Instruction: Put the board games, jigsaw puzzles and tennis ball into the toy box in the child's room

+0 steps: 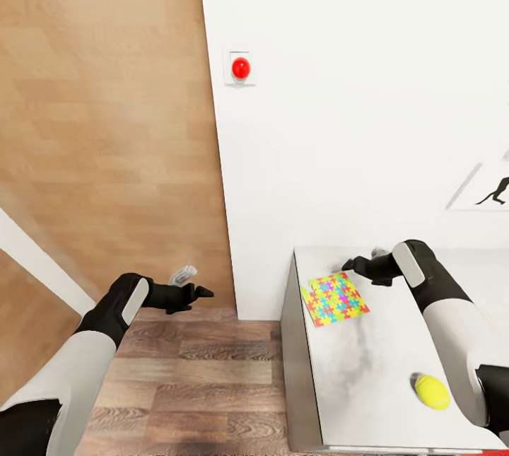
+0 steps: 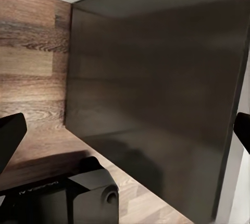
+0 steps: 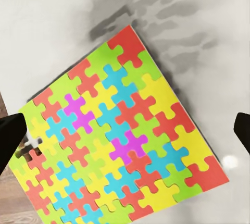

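Both arms reach forward, left tool and right tool open-jawed.

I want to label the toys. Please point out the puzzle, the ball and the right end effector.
puzzle [image 1: 334, 299], head view, centre of its coloured face
ball [image 1: 432, 392], head view, middle of its top
right end effector [image 1: 348, 265], head view, between its fingertips

Bright even light, soft shadows, dim left wrist view, stretched head-view edges

A multicoloured jigsaw puzzle and tennis ball lie apart on the mottled table.
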You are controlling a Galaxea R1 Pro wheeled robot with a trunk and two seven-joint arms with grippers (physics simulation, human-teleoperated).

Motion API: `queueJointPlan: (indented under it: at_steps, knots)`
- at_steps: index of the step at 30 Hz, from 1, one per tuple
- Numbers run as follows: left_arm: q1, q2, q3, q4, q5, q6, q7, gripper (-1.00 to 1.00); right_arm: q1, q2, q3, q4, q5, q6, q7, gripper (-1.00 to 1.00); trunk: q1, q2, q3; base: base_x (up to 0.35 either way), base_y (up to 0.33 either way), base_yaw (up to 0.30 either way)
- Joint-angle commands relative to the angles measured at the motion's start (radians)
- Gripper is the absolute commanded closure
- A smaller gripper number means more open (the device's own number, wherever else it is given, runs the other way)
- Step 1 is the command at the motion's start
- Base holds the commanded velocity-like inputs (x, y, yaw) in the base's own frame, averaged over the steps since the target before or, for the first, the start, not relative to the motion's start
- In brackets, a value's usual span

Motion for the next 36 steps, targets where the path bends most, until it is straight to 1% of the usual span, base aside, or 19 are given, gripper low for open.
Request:
queueJointPlan:
  at_steps: [1, 36]
  knots:
    - [-0.001, 0.0, 0.003, 0.0, -0.007, 0.005, -0.008, -1.0, -0.002, 0.0, -0.001, -0.001, -0.011, 0.003, -0.01, -1.0, 0.001, -0.002, -0.004, 0.0, 0.0, 0.0]
    - [-0.001, 0.0, 0.005, -0.001, -0.005, 0.005, -0.011, -1.0, -0.006, 0.001, 0.0, -0.003, -0.012, 0.003, -0.008, -1.0, 0.001, -0.002, -0.061, 0.0, 0.0, 0.0]
